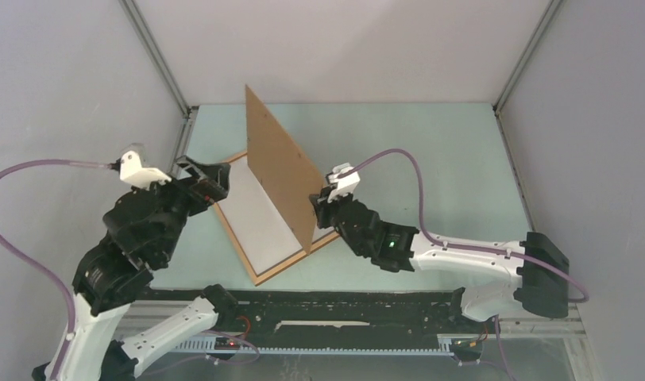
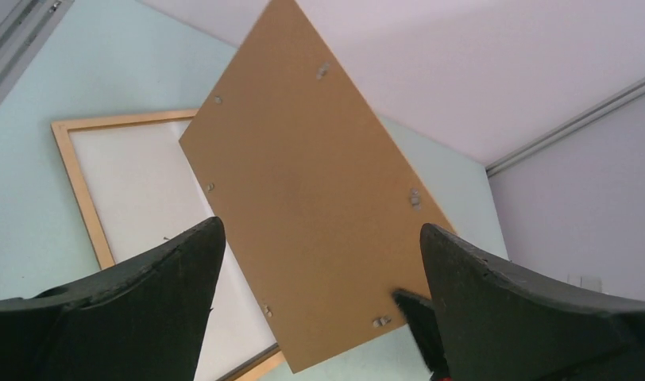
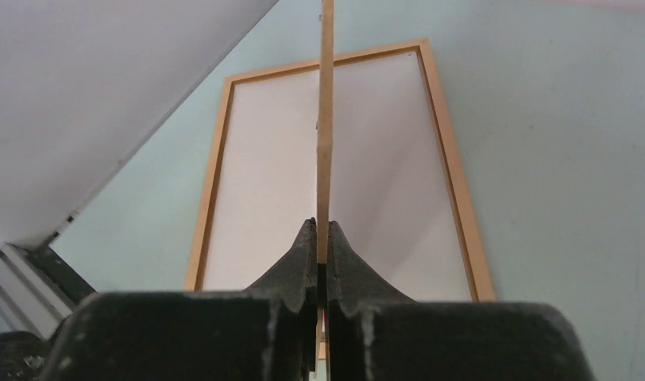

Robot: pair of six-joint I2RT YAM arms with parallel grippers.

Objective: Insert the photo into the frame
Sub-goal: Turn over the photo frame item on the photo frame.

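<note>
Top view: the frame [image 1: 237, 246] lies flat on the pale green surface [image 1: 430, 159], left of centre, its long sides running from 11 o'clock to 5 o'clock. The photo [image 1: 260, 230] sits inside the frame's opening with its plain white side up, and no printed side shows in any view. A brown backing board [image 1: 278, 168] stands on edge above the frame, raised steeply, with its top corner toward 12 o'clock and its lower corner near the frame's 5 o'clock rail. Whether that corner touches the rail cannot be told. The right pincer [image 1: 315, 202] is clamped on the board's edge at the board's 4 o'clock side. The right wrist view shows both fingers pressed against the thin board, which is seen edge-on and splits the view, with frame and white sheet visible on either side of it below. The right arm reaches in from 4 o'clock, well above the surface. The left pincer [image 1: 222, 184] hovers at the frame's 10 o'clock corner, spread wide and gripping nothing. In the left wrist view its two dark fingers [image 2: 144, 302] flank the board's broad face without touching it. That face carries small metal tabs [image 2: 415, 198] spaced along its borders. The left wrist view also shows the frame's far corner and the white sheet beyond the board's left edge.
</note>
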